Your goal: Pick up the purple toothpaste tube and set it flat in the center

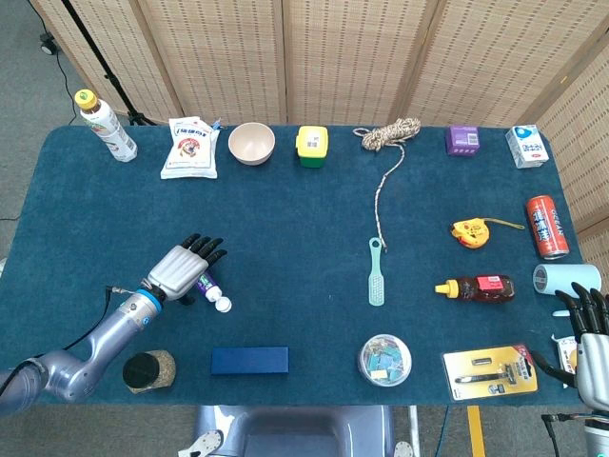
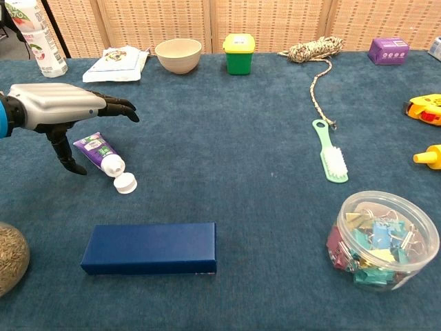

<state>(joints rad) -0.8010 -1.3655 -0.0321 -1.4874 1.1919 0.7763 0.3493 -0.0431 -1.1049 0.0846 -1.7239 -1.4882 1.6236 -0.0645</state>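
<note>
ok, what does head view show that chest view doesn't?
Head only: the right hand at the table's right edge, red can, packaged tool. Chest only: a side look at the left hand's fingers spread above the purple toothpaste tube, not gripping. Both: tube, blue box, green brush.

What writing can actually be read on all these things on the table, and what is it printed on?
"OCEAN", only roughly legible, on the red can.
The purple toothpaste tube, bottle, white pouch, purple box, white carton, green-and-yellow container, brown squeeze bottle and carded tool pack all carry print, but it is too small or blurred to read.
</note>
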